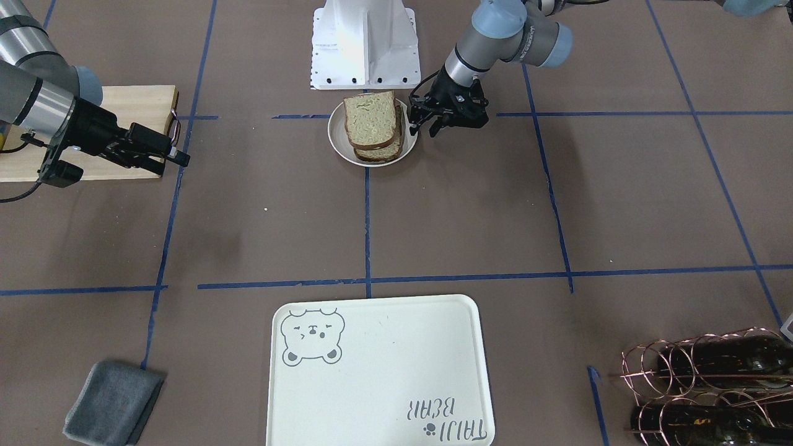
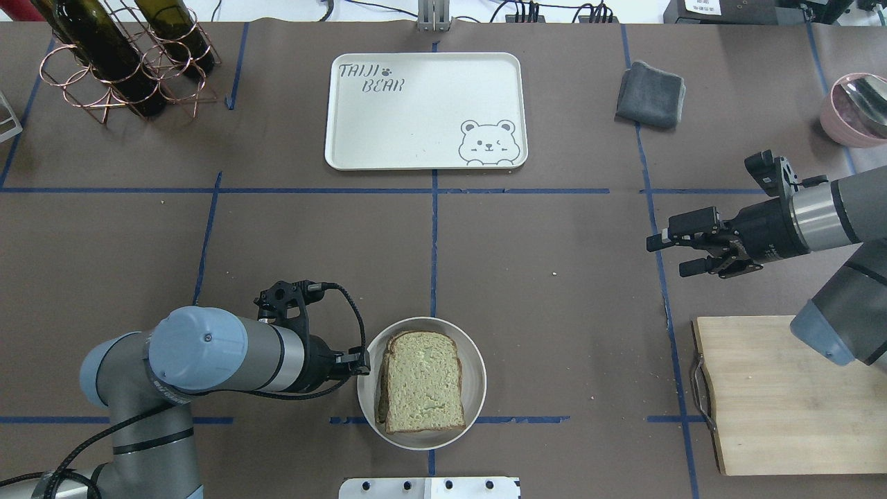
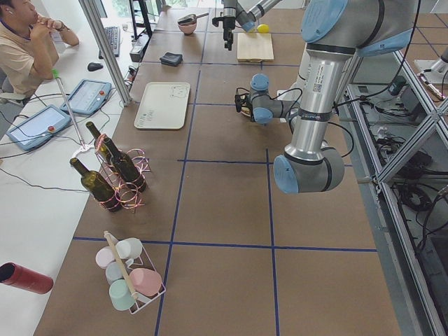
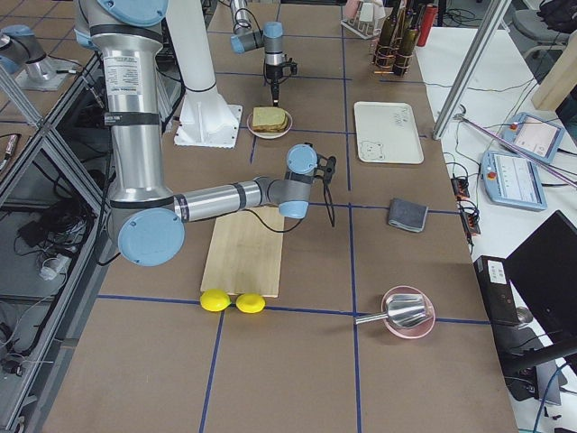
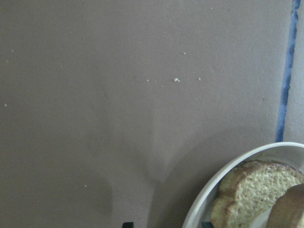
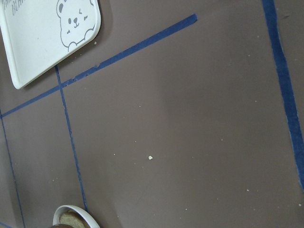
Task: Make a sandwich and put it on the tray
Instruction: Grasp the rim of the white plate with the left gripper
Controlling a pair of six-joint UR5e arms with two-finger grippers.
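Bread: two tan bread slices (image 2: 419,381) with dark crusts lie stacked, the top one shifted slightly off the lower, on a round white plate (image 2: 475,388). The plate sits close to the robot's edge of the table, about midway along it, just in front of the white base.
Tray: the cream tray (image 2: 416,118) with the bear drawing lies flat at the far edge, opposite the plate and well apart from it. Its surface is bare.
Left gripper: the left gripper (image 1: 424,127) points down just beside the plate's rim, on the robot's left side of the bread. Its jaws look spread, with nothing between them. Whether a fingertip touches the rim cannot be told.
Right gripper: the right gripper (image 2: 675,251) hangs above bare tabletop, tilted steeply down and pointing toward the table's middle, jaws spread and empty.
Cutting board: a pale wooden board (image 2: 762,395) lies at the robot's edge on its right side, near the right gripper.
Cloth: a folded grey cloth (image 2: 650,93) rests near the far edge, on the robot's right of the tray.
Bottles: dark bottles in a copper wire rack (image 2: 104,69) stand near the far edge, on the robot's left of the tray.
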